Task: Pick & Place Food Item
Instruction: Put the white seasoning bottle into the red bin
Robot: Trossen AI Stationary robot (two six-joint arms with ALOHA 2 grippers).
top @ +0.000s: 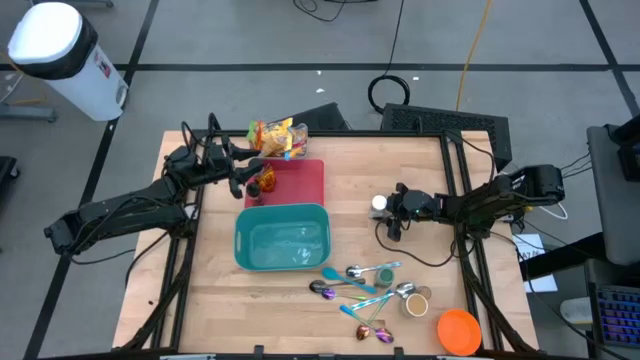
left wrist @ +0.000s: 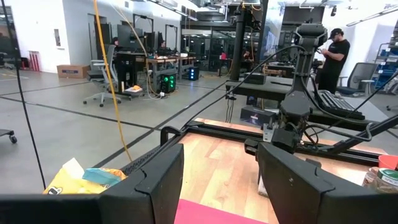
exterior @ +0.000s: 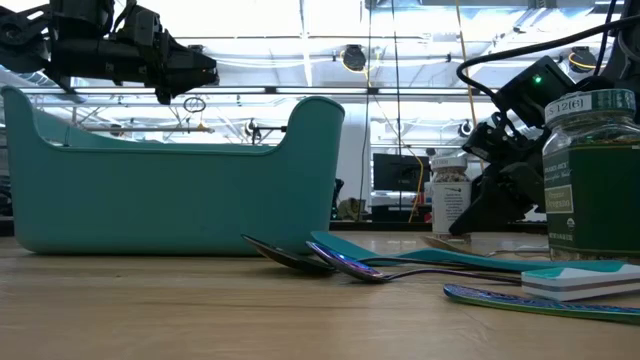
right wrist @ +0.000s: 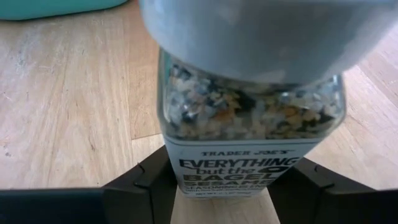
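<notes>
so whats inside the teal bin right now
From above, the teal bin looks empty: only its bare glossy floor shows. In the low view its wall hides the inside, so nothing small lying flat can be ruled out there.

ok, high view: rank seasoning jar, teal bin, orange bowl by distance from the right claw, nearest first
From the right claw:
1. Seasoning jar, between its fingers, mid-table.
2. Teal bin, toward the left arm's side.
3. Orange bowl, at the table's near right corner.
</notes>
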